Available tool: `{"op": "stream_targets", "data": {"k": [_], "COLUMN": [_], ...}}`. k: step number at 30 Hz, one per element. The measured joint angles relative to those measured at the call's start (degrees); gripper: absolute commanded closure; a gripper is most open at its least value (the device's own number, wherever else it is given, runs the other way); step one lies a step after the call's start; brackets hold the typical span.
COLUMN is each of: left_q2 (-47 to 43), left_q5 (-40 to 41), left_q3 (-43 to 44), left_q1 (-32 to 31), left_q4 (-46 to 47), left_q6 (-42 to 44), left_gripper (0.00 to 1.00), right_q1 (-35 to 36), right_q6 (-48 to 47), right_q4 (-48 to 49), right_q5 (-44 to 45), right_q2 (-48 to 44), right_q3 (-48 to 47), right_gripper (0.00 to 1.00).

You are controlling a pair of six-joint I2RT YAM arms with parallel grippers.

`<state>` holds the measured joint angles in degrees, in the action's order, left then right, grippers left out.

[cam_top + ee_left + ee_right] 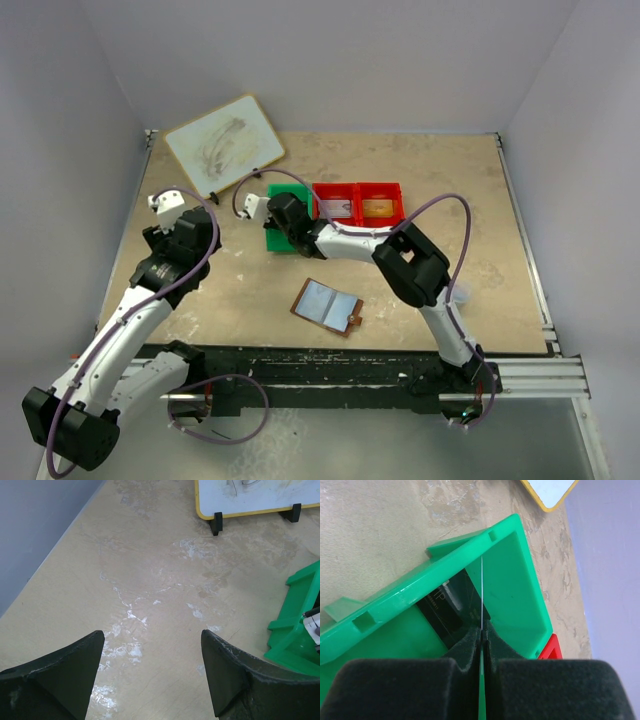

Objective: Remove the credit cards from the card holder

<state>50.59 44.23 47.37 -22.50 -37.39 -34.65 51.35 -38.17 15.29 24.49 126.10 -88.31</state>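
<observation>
Beige, scuffed tabletop (450, 260), with pale walls closing it in on three sides. Card holder (327, 306): a brown bifold, lying opened flat near the front edge between the two arms. Its pale blue-grey panels are facing up, its little tab is showing at the right end, and it is lying apart from both arms. Green bin (277, 240): sitting mid-tabletop, just left of two red bins (356, 187) that are standing side by side. Right end effector (482, 636): reaching over the green bin with its fingers (465, 647) pressing together. They are pinching a thin card (482, 590), seen edge-on and standing upright above the bin's interior. Dark card (442, 611): lying flat on the floor of the green bin beneath the pinched one, carrying pale print too small to read. Left end effector (151, 642): hanging over bare tabletop at the left side, fingers spreading wide and gripping nothing, well apart from the card holder. Whiteboard (224, 145): yellow-rimmed and smudged, standing tilted on black feet at the far left corner, beyond the left end effector.
</observation>
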Motion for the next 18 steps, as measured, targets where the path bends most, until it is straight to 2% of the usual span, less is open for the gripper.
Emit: {"op": "stream_targets", "data": {"k": [4,13,16,18], "left_q2": [-0.44,-6.58,-8.28,-8.76], "left_q5": [0.46,6.25,7.37,7.69], "left_q3": [0.00,0.00,0.00,0.00], "left_q1": [0.00,0.00,0.00,0.00], "left_q4": [-0.09,-1.27,-1.27,-1.27], "left_q6": [0.00,-0.52,-0.72,-0.70], "left_gripper": [0.23,0.23,0.22,0.22], "right_q1": [-0.04,-0.48,-0.70,-0.74], "right_q6": [-0.85,-0.76,-0.72,-0.70], "right_q4": [0.04,-0.02,0.00,0.02], "right_q5": [0.50,0.04,0.11,0.11], "right_q2": [1.01,1.46,1.46,1.51], "right_q3": [-0.76,-0.85,-0.85,-0.85], "right_gripper": [1.00,0.85,0.84,0.76]}}
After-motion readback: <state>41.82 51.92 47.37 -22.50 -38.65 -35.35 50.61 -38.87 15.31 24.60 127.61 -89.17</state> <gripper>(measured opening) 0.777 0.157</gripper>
